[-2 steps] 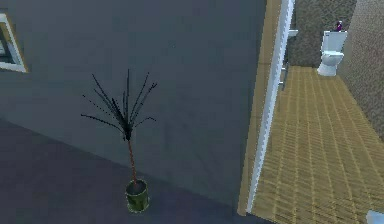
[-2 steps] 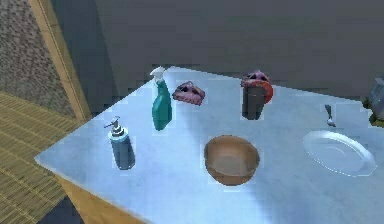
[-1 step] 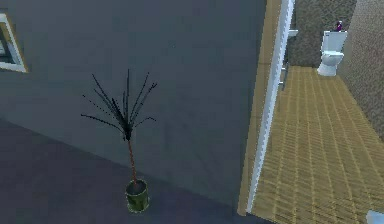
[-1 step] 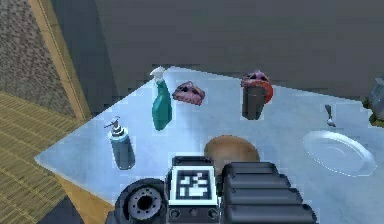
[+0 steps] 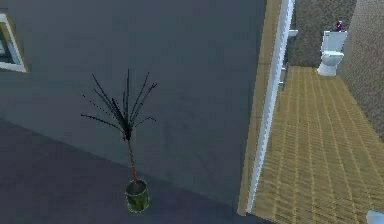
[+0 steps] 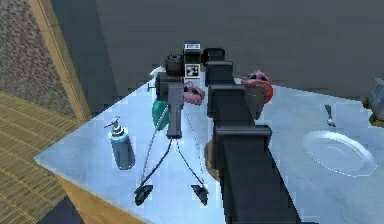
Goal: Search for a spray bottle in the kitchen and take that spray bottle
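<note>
In the arm side view my pincer [image 6: 172, 190] reaches over the pale bench [image 6: 85, 165]. I cannot tell whether it is released or clenched, but only bare benchtop lies behind its tips, so it holds nothing. A grey-green bottle [image 6: 120, 148] with a white nozzle stands upright near the tips, at their ten o'clock. A plate [image 6: 340, 152] lies at the arm's [image 6: 245, 165] three o'clock.
</note>
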Robot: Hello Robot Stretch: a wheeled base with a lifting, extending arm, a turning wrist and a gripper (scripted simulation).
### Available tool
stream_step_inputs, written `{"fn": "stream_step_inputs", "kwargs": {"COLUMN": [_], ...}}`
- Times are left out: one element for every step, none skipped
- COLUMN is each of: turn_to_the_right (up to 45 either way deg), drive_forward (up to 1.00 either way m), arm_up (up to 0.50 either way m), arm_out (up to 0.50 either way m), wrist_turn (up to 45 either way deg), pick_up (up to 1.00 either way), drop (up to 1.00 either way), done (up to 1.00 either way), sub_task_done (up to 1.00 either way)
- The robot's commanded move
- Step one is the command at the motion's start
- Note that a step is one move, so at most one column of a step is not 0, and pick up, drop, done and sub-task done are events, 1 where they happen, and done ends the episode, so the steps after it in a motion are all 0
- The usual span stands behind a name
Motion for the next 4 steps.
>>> {"fn": "stream_step_inputs", "kwargs": {"turn_to_the_right": [0.0, 0.0, 0.0, 0.0], "drive_forward": [0.00, 0.00, 0.00, 0.00], "arm_up": [0.00, 0.00, 0.00, 0.00], "arm_out": [0.00, 0.00, 0.00, 0.00], "wrist_turn": [45.0, 45.0, 45.0, 18.0], "pick_up": [0.00, 0.00, 0.00, 0.00], "drop": [0.00, 0.00, 0.00, 0.00], "done": [0.00, 0.00, 0.00, 0.00], "sub_task_done": [0.00, 0.00, 0.00, 0.00]}}
